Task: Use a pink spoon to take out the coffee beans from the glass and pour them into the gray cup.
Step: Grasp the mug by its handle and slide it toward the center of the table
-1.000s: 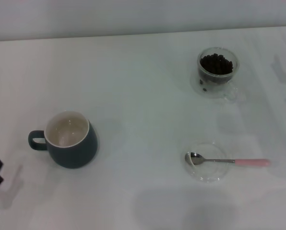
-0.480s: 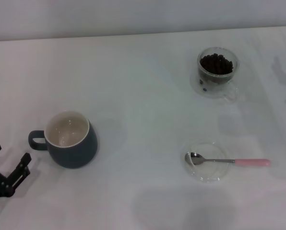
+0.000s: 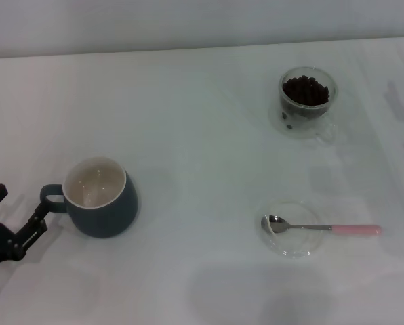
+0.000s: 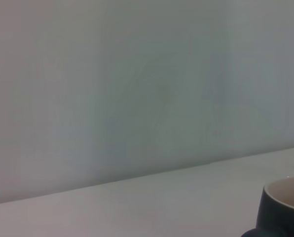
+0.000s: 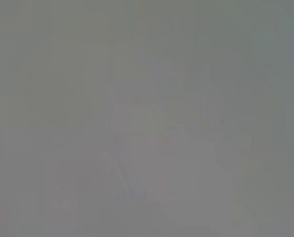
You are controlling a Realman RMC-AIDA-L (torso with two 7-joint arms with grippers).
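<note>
The gray cup (image 3: 102, 203) stands at the left of the white table, white inside, its loop handle pointing left; its rim also shows in the left wrist view (image 4: 285, 205). My left gripper (image 3: 17, 206) is open just left of that handle, one finger (image 3: 38, 218) close beside it, not touching. The glass (image 3: 308, 101) stands at the far right, filled with coffee beans (image 3: 306, 90). The pink spoon (image 3: 322, 228) lies near the front right, its metal bowl resting in a clear glass saucer (image 3: 293, 245), its pink handle pointing right. My right gripper is out of view.
The white table (image 3: 202, 122) runs back to a pale wall. The right wrist view shows only a plain grey surface.
My left gripper has come in from the front left edge and moved up and right, toward the gray cup's handle. Cup, glass and spoon have not moved.
</note>
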